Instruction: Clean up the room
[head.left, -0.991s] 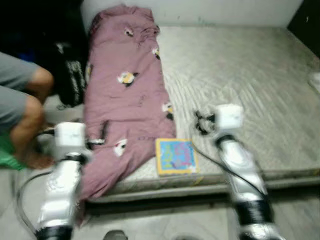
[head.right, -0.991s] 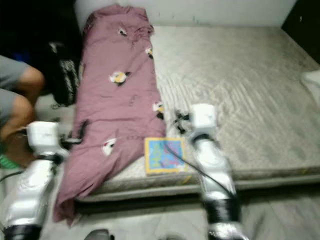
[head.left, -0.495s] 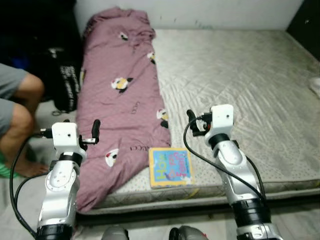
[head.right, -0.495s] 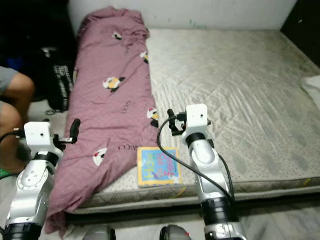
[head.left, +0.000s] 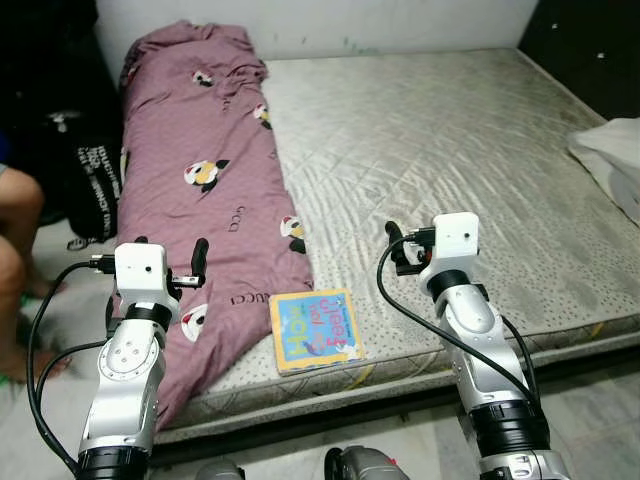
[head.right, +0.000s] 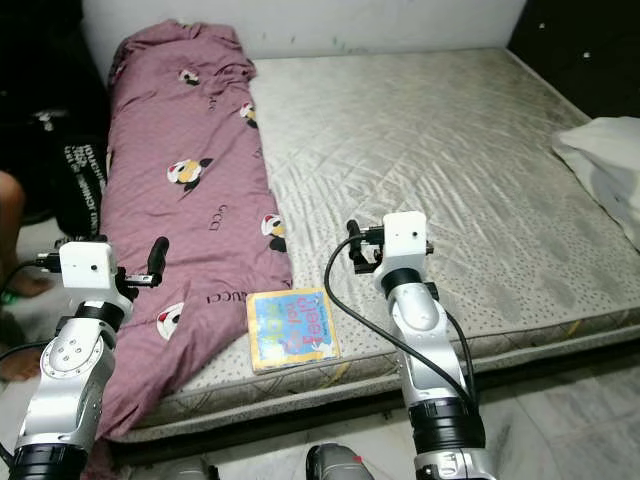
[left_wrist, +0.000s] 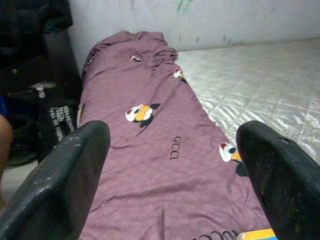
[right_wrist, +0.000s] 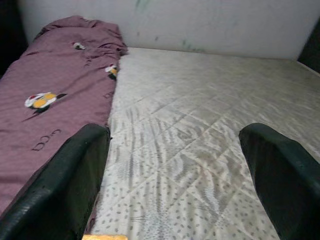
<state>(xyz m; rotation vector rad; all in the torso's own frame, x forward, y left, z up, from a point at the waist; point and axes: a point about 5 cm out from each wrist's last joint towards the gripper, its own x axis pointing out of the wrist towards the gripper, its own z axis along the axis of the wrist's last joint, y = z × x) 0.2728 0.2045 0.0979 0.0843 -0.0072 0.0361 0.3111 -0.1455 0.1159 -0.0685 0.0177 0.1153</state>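
Note:
A mauve blanket (head.left: 200, 170) with penguin prints lies bunched along the left side of a bare grey mattress (head.left: 450, 140). A colourful picture book (head.left: 316, 329) lies flat near the mattress's front edge, beside the blanket's lower end. My left gripper (head.left: 170, 255) hovers open over the blanket's near end, with nothing between its fingers (left_wrist: 75, 165). My right gripper (head.left: 403, 245) is open too, held above the mattress just right of the book. Its fingers (right_wrist: 75, 170) point along the mattress toward the far wall.
A white pillow or cloth (head.left: 612, 150) lies at the mattress's right edge. A black bag (head.left: 90, 185) stands on the floor left of the bed, next to a seated person's leg (head.left: 15, 230). A white wall backs the bed.
The camera has swung to the right and the blur has gone, so the white cloth on the right now shows. Both arms hold much the same pose.

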